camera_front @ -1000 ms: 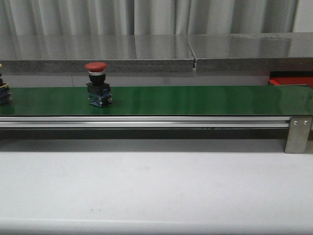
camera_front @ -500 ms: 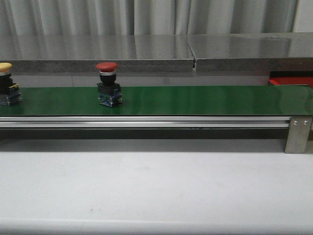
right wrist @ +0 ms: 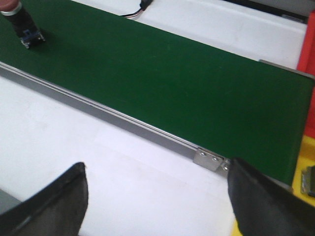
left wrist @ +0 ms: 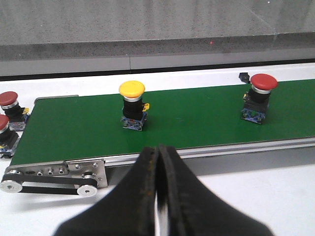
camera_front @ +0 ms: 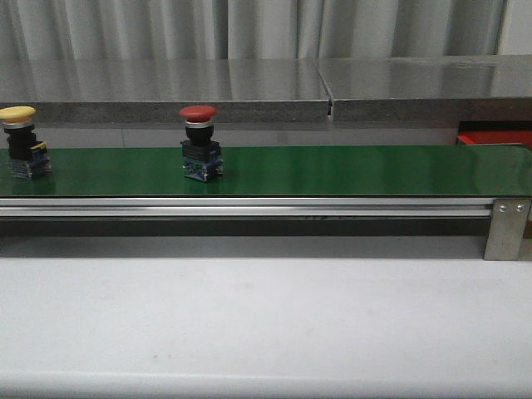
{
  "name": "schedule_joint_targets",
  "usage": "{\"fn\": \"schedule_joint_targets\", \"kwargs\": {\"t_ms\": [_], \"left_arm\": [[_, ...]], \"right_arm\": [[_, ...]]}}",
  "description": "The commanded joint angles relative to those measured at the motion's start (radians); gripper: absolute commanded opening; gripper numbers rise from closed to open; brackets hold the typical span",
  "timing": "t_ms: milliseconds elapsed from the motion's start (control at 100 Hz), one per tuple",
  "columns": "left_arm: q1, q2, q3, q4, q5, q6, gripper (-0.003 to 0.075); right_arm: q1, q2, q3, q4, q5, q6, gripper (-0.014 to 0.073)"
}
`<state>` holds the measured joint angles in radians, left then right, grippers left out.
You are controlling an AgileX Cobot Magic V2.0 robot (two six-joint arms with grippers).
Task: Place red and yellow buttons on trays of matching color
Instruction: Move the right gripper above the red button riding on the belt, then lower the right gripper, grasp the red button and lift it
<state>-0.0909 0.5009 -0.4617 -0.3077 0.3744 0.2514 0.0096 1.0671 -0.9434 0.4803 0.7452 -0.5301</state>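
Carried rightward along the green belt (camera_front: 332,170) since the earlier frames, the red button (camera_front: 200,143) and yellow button (camera_front: 22,142) could be missed if timing slips, the left gripper (left wrist: 158,162) being pressed closed and the right gripper (right wrist: 157,196) spread wide.

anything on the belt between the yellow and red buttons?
No. In the front view only bare green belt lies between the yellow button and the red button; the left wrist view shows the same.
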Motion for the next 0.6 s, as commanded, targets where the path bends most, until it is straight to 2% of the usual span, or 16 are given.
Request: {"fn": "schedule_joint_targets", "kwargs": {"t_ms": [0,290,590], "left_arm": [[-0.009,0.001,-0.027,-0.019,-0.079,-0.001,-0.0020],[-0.009,0.001,-0.027,-0.019,-0.079,-0.001,-0.0020],[-0.009,0.001,-0.027,-0.019,-0.079,-0.001,-0.0020]], "right_arm": [[0.050,0.065,-0.091,0.020,-0.036,-0.006,0.0584],[0.231,0.366,-0.303,-0.071,-0.065,-0.006,0.0584],[0.344,0.639,-0.535,-0.082,-0.050,-0.006,0.0584]]}}
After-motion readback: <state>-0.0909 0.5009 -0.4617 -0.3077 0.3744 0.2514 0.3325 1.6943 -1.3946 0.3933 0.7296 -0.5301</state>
